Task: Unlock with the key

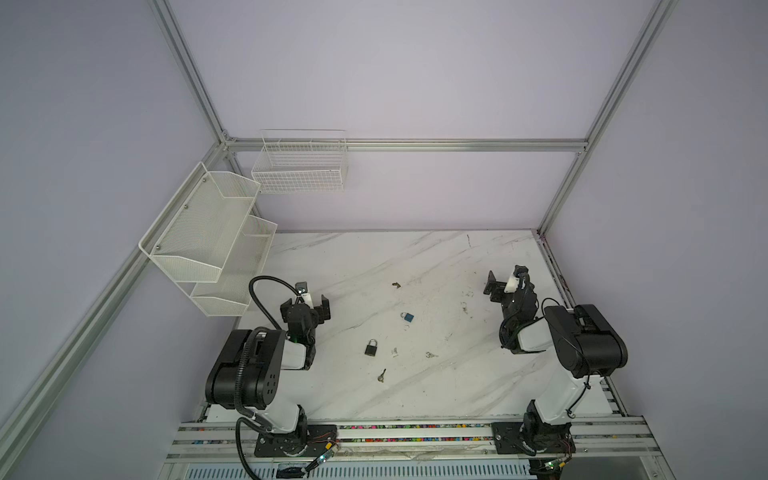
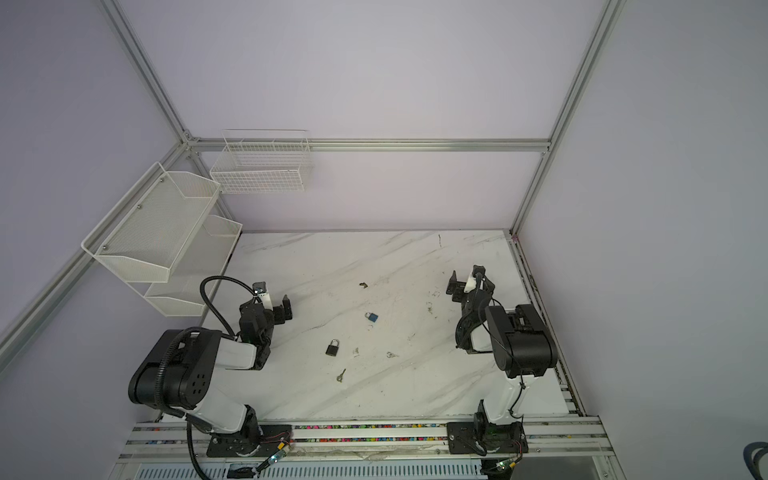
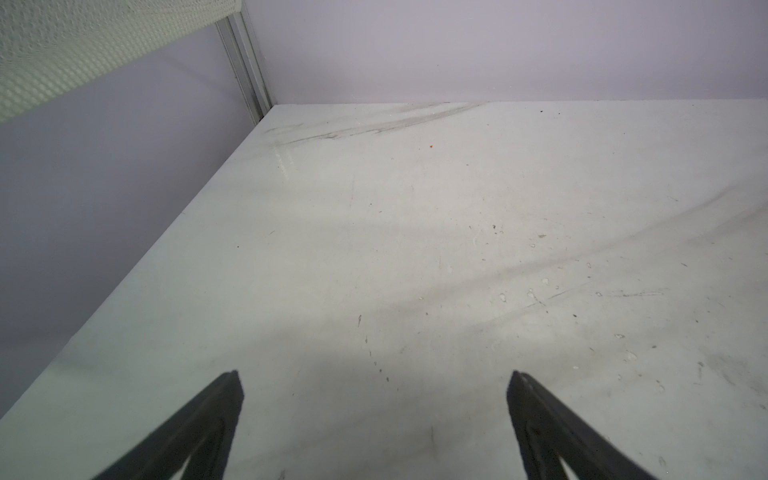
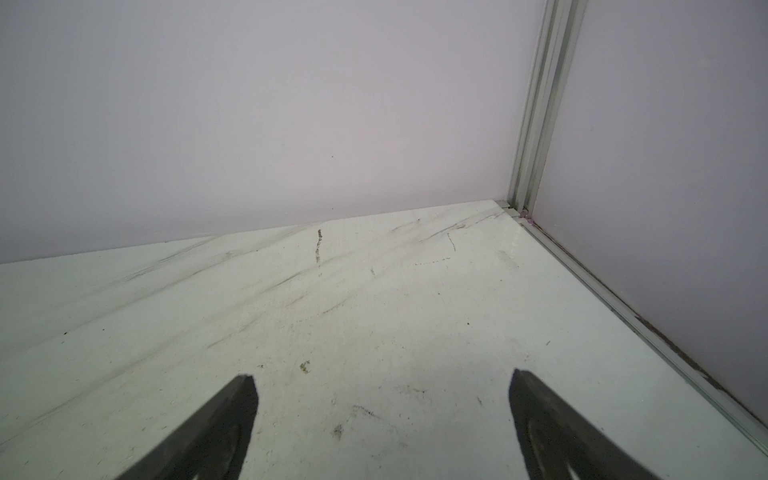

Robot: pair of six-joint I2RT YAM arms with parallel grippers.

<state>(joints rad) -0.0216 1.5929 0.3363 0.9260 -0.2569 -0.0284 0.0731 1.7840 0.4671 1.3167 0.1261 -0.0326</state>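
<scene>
Near the table's (image 1: 457, 257) front edge, midway: key (image 1: 381, 375), flat, with black lock (image 1: 371, 347) just behind. Risk: the thin key skids under a pinch, or the small keys (image 1: 431, 355) get taken instead. Farther: blue lock (image 1: 407, 317), far key (image 1: 396, 284), nothing blocking. Both wide open and empty: left gripper (image 1: 305, 309) at left edge, right gripper (image 1: 505, 279) at right edge.
</scene>
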